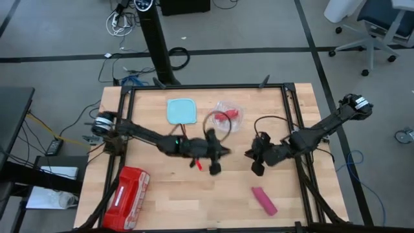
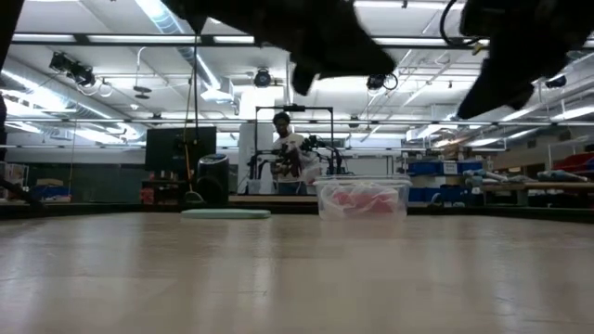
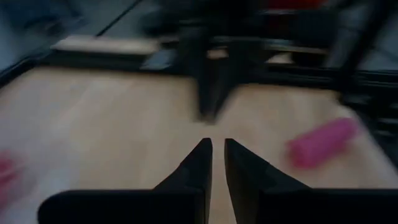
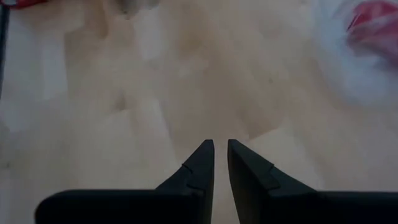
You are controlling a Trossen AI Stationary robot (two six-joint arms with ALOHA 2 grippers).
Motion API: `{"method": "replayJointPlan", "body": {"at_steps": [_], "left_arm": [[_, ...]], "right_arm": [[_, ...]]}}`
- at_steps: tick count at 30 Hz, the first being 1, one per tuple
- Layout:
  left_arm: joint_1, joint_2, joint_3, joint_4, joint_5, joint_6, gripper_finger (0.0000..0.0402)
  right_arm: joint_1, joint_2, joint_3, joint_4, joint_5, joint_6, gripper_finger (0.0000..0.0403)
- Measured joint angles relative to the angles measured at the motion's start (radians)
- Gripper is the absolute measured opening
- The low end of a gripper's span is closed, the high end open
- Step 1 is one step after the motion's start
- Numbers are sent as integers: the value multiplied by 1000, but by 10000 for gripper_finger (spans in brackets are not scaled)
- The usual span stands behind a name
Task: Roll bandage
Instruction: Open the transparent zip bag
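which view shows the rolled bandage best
The high view: the bandage lies whole as a pink roll on the bare table, apart from both grippers. The left wrist view shows it blurred. The low and right wrist views do not show it.

Clear tub (image 2: 362,199) holding pink, teal lid (image 2: 226,213), person (image 2: 284,153) behind
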Motion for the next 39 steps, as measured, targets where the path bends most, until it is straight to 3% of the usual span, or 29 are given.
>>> {"method": "replayJointPlan", "body": {"at_steps": [10, 21, 25, 31, 34, 39], "left_arm": [[49, -168, -29, -460, -209, -19, 46], [129, -160, -44, -455, -221, 90, 46], [226, -160, -45, -432, -133, 170, 46], [392, -159, -24, -430, 116, 298, 46], [462, -147, 10, -436, 245, 358, 46], [547, -85, 98, -519, 377, 396, 46]], "right_arm": [[-259, 37, 0, 190, -101, -289, 89], [-541, 38, 0, 236, -294, -445, 116], [-601, 38, 0, 264, -323, -496, 115], [-680, 38, 0, 268, -410, -540, 116], [-715, 38, 0, 264, -464, -569, 115], [-795, 38, 0, 260, -500, -606, 114]]}}
